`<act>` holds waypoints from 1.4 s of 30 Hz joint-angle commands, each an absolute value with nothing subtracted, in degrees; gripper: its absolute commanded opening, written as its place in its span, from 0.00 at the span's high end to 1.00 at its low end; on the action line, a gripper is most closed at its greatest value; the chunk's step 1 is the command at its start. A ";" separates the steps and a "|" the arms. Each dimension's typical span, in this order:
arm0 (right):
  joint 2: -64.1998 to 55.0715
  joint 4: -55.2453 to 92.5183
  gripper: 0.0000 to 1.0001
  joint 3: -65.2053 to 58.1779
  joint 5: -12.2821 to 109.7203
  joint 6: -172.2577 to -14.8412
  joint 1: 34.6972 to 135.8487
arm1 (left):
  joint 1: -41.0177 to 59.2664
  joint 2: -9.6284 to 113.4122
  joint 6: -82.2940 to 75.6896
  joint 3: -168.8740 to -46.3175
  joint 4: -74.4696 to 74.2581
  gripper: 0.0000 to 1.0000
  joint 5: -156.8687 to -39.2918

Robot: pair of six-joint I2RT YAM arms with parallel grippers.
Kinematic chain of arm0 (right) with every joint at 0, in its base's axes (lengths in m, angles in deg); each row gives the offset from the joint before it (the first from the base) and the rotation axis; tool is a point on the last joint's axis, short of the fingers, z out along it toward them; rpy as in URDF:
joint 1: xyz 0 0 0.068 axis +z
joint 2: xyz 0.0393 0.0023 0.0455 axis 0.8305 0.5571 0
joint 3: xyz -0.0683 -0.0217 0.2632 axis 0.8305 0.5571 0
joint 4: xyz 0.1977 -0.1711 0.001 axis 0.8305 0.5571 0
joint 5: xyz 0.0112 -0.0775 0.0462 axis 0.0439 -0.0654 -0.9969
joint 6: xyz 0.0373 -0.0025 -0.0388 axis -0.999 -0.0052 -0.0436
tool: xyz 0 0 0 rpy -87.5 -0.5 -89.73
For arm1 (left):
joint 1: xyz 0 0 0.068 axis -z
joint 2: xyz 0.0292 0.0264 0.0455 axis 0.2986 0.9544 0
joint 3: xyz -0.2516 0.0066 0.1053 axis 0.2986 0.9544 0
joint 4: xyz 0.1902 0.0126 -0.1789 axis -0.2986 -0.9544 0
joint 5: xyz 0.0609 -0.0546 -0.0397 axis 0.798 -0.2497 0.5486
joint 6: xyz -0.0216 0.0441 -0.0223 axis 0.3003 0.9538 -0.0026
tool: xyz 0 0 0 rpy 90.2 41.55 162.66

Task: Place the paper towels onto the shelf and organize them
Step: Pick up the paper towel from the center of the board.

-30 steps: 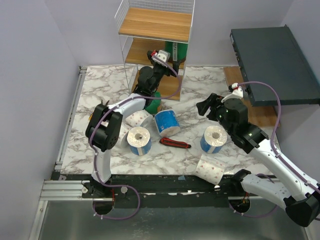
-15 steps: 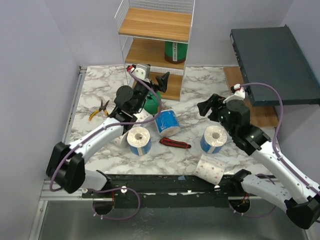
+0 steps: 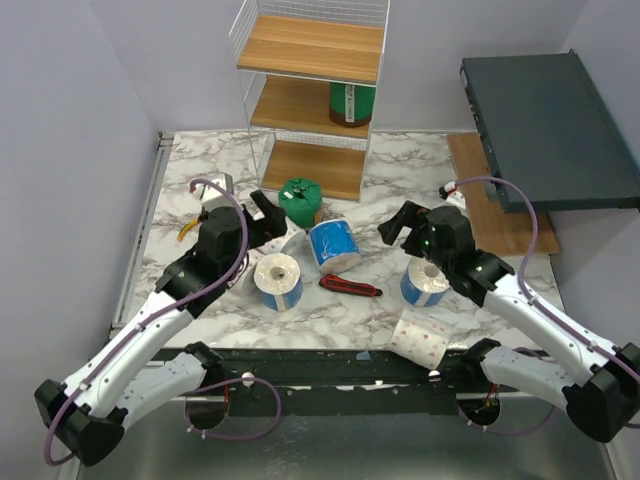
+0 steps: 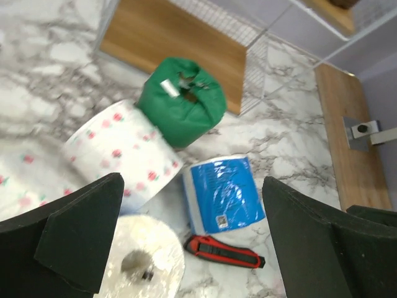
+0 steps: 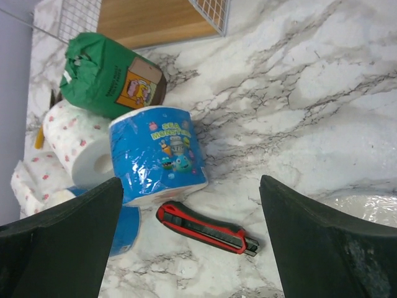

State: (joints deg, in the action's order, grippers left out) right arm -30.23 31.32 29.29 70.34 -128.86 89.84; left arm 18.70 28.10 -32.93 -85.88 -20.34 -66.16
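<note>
Paper towels lie mostly on the marble table (image 3: 400, 160). A green-wrapped roll (image 3: 300, 200) sits just in front of the white wire shelf w/ 3 wooden tiers (image 3: 310, 45), right beside a white pink-dotted roll (image 4: 121, 152). A blue-wrapped roll on its side (image 3: 334, 245) is next to them, and an upright blue roll (image 3: 278, 280) stands nearer the front edge. A 2nd green roll (image 3: 352, 103) is on the mid tier. On the right side are another upright blue roll (image 3: 427, 283) and a dotted roll by the front edge (image 3: 420, 338). A red-black utility knife (image 3: 350, 286) lies btwn the two groups. The left gripper (image 4: 191, 186) and right gripper (image 5: 190, 183) both have jaws wide apart, holding nothing.
</note>
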 commanded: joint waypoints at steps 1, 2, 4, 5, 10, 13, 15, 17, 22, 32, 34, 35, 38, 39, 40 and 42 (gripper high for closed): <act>-24.81 31.45 0.04 26.33 68.68 -130.40 90.05 | 18.75 20.58 -40.89 -83.19 -31.26 0.01 -61.02; -24.28 30.18 0.04 26.74 69.26 -130.06 90.01 | 18.66 18.72 -40.72 -81.44 -30.36 0.02 -61.49; -24.24 25.51 0.02 28.45 68.85 -131.16 90.01 | 18.49 15.36 -37.98 -77.08 -25.22 0.01 -64.29; -24.13 21.85 0.02 28.93 66.61 -129.85 89.98 | 18.44 13.86 -37.22 -74.80 -22.42 0.01 -65.88; -16.43 21.22 0.05 22.98 62.81 -129.70 89.98 | 18.01 10.12 -37.25 -69.83 -17.05 0.04 -69.40; -12.26 22.55 0.06 20.56 62.99 -129.26 89.98 | 16.99 13.12 -38.69 -72.97 -18.67 0.05 -70.50; -10.56 21.91 0.07 20.65 63.12 -129.59 90.01 | 16.04 16.75 -39.38 -76.18 -19.78 0.05 -72.93; -9.30 21.47 0.08 21.00 61.97 -129.82 90.01 | 14.59 21.23 -41.19 -79.41 -20.68 0.05 -77.27; -10.47 22.01 0.09 24.08 60.89 -130.64 89.95 | 9.65 34.56 -46.53 -87.09 -21.07 0.12 -87.67; -20.67 24.04 0.09 31.61 60.13 -130.80 89.97 | 3.35 55.17 -38.67 -105.27 -27.72 0.15 -85.86; -22.27 24.86 0.09 32.05 60.27 -130.32 89.99 | 3.19 58.27 -30.87 -109.15 -28.29 0.14 -87.49; -22.95 25.21 0.09 32.36 60.39 -130.07 90.01 | 3.19 59.66 -28.33 -111.17 -29.76 0.14 -86.80; -24.73 26.47 0.09 32.56 60.53 -128.94 89.96 | 3.19 63.15 -22.05 -114.95 -33.20 0.15 -86.06; -25.28 26.90 0.09 32.49 60.65 -128.52 89.96 | 3.19 64.06 -20.22 -115.69 -33.87 0.15 -87.11; -25.60 27.36 0.09 32.35 60.89 -128.05 89.99 | 3.19 64.68 -18.88 -116.23 -34.55 0.16 -88.26; -26.26 28.07 0.09 32.28 61.34 -127.35 89.99 | 3.19 65.86 -17.57 -117.33 -35.56 0.16 -89.78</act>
State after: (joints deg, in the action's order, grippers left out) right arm -24.70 25.02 31.50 61.18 -129.54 89.84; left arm 3.20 63.42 -26.77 -114.60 -29.72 -86.31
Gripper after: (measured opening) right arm 0.914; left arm 0.845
